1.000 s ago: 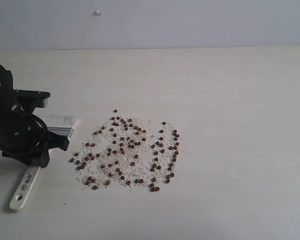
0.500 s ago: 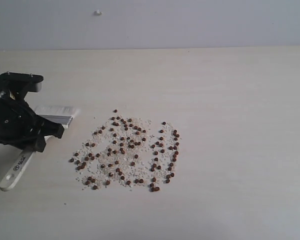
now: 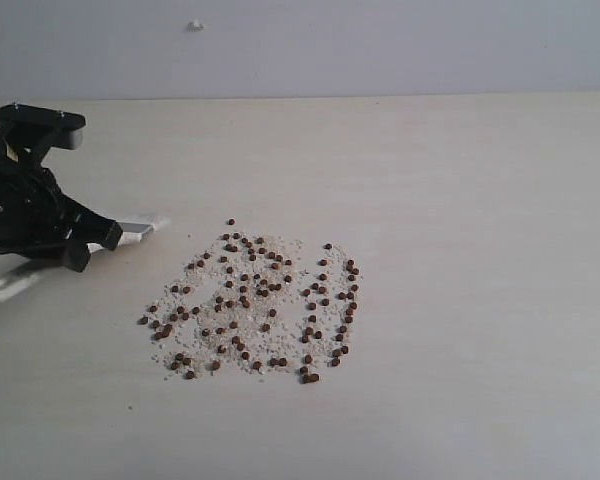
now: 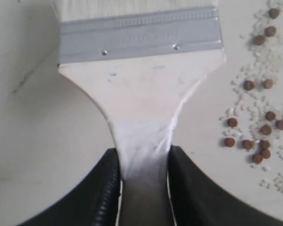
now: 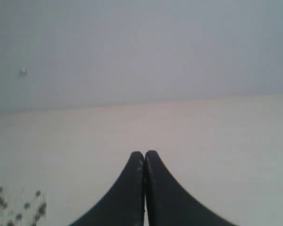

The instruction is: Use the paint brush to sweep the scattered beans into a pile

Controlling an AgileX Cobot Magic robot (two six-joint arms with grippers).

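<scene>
The beans (image 3: 250,300) lie scattered in a broad patch on the pale table, reddish-brown pellets mixed with whitish grains; no heap shows. The paint brush (image 3: 135,229) is held at the left of the patch, its bristles pointing toward the beans and its handle end (image 3: 5,288) sticking out left. My left gripper (image 3: 80,250) is shut on the handle. In the left wrist view the gripper (image 4: 144,157) clamps the wooden neck below the silver ferrule (image 4: 141,35), with beans (image 4: 262,122) beside it. My right gripper (image 5: 144,156) is shut on nothing and does not show in the exterior view.
The table (image 3: 460,200) ends at a grey wall (image 3: 380,45) behind. A small white speck (image 3: 194,25) sits on the wall. A few beans (image 5: 14,207) appear at the edge of the right wrist view.
The left gripper has risen and moved back-left with the brush. The brush has swung flatter, its handle end now pointing left instead of toward the table's front.
</scene>
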